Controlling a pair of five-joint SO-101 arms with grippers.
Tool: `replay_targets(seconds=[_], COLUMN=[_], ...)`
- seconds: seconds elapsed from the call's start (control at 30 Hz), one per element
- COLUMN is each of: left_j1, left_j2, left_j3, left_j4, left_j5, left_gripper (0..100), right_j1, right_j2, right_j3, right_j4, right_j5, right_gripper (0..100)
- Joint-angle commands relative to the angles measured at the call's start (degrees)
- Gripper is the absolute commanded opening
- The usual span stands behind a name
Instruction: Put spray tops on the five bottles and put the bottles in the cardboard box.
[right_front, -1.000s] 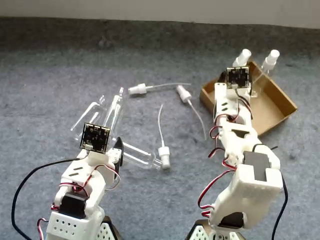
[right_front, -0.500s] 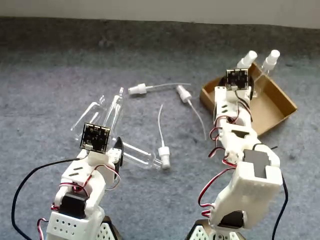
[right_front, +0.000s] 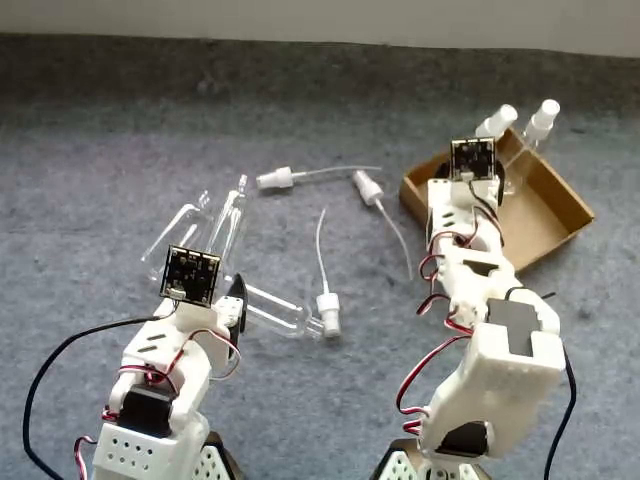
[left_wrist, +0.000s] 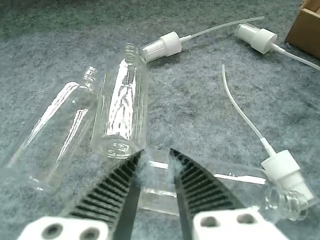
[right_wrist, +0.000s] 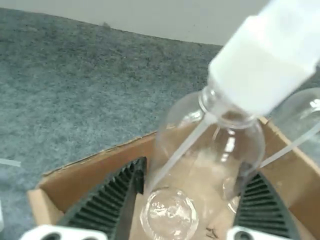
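1. Right gripper (right_wrist: 194, 172): far right, over the cardboard box (right_front: 560, 215). Its jaws stand wide, one on each side of a capped bottle (right_wrist: 210, 135) that leans with its base down in the box. I see a gap at one jaw. I cannot tell whether the other jaw is touching.
2. Second capped bottle (right_front: 543, 120): in the box, just right of the first.
3. Left gripper (left_wrist: 156, 152): near left. Its jaws are a narrow slot apart and hold nothing. The tips are just over the crosswise bottle (left_wrist: 235, 182), which lies uncapped on the carpet (right_front: 120, 120).
4. Middle bottle (left_wrist: 120, 110) and leftmost bottle (left_wrist: 55, 135): both uncapped, lying side by side, farther off and to the left of that gripper.
5. Near spray top (left_wrist: 282, 167): beside the crosswise bottle's neck.
6. Far-left spray top (left_wrist: 162, 45) and far-right spray top (left_wrist: 256, 37): loose at centre, between the open bottles and the box.
7. Handling, by my estimate:
   - The bottles look light, thin-walled and smooth. They are likely to roll, or to slip out of a tip-only pinch, so I would grip across mid-body.
   - The tops' dip tubes look thin and springy, so I would hold each top by its white collar, never by the tube.
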Motion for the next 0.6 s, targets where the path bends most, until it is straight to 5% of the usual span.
replay_targets(seconds=[0.0, 0.57], left_j1=[-0.3, -0.3], left_j2=[-0.5, -0.5], left_j3=[-0.3, -0.3], left_j4=[-1.2, -1.1], left_j5=[-0.4, -0.4], left_gripper=[5, 5], right_j1=[0.7, 0.5], right_j2=[-1.3, -18.9], right_j3=[-1.2, 1.0], right_j4=[0.5, 20.6], right_j5=[0.5, 0.8], right_gripper=[29.3, 31.4])
